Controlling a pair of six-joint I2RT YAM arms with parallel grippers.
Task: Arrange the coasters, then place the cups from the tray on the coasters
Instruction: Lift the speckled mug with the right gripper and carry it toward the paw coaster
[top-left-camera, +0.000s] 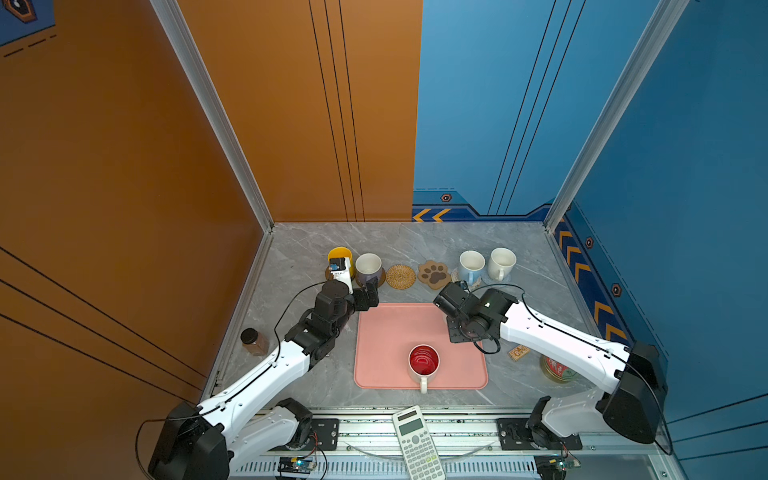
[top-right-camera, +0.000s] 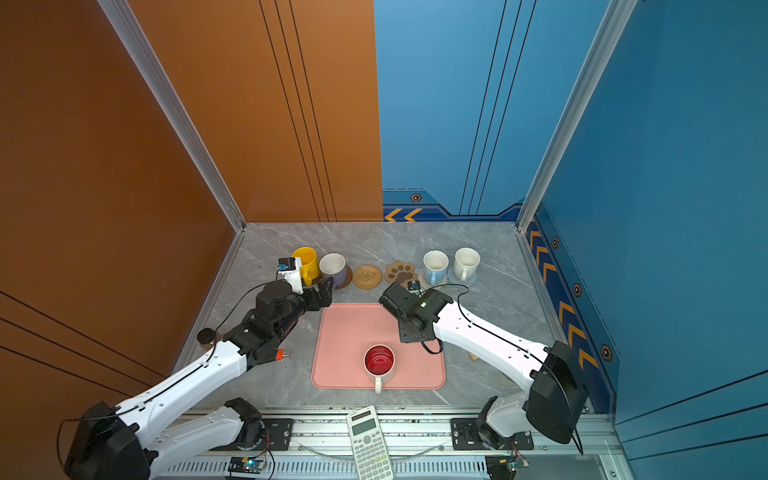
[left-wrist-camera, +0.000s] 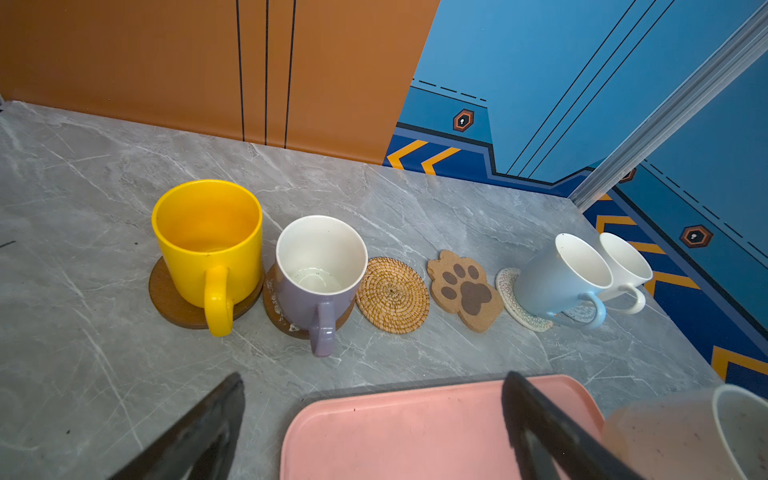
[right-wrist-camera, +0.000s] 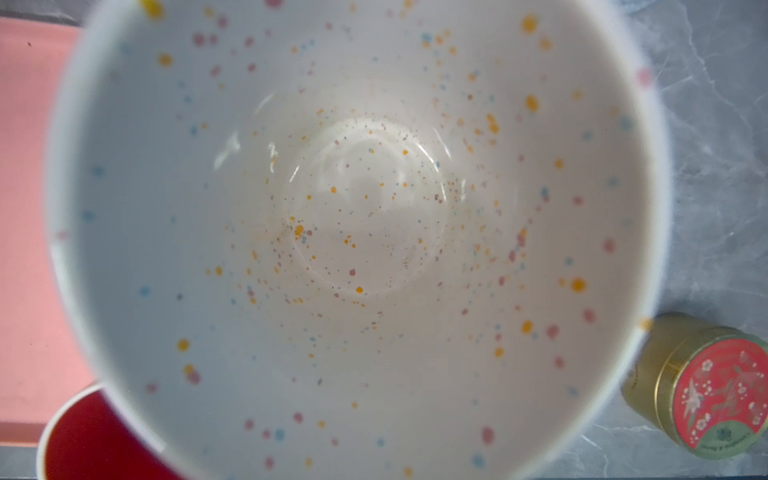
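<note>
- Left gripper (left-wrist-camera: 374, 376): jaws spread wide, nothing between them. It sits over the far-left corner of the tray (left-wrist-camera: 415, 419), just short of the coaster row.
- Straight ahead of it: lilac cup (left-wrist-camera: 320, 270) upright on a dark brown coaster (left-wrist-camera: 272, 309), handle pointing back at the gripper.
- Ahead and to its left: yellow cup (left-wrist-camera: 208, 237) on the other brown coaster (left-wrist-camera: 166, 301), handle also toward the gripper.
- Ahead and to its right: woven tan coaster (left-wrist-camera: 392, 295), then paw coaster (left-wrist-camera: 463, 289). Both are bare and lie just beside each other.
- Further right: light-blue cup (left-wrist-camera: 557, 278) on the white woven coaster (left-wrist-camera: 509, 291), set off-centre. Beyond it, plain white cup (left-wrist-camera: 625, 266) on the pale-blue coaster (top-right-camera: 467, 281).
- Right gripper (top-left-camera: 461, 332): fingers hidden in every view. I read it as closed on the speckled cup (right-wrist-camera: 365, 232), which fills my right wrist view mouth-up. It hangs over the far-right part of the tray, just short of the paw coaster.
- Red-inside cup (top-left-camera: 424, 360): upright on the tray, on the base side of the right gripper, handle toward my base. In the right wrist view the speckled cup covers part of its rim.
- Red-lidded tin (right-wrist-camera: 723, 399): on the table off the tray, to the right gripper's outer side.
</note>
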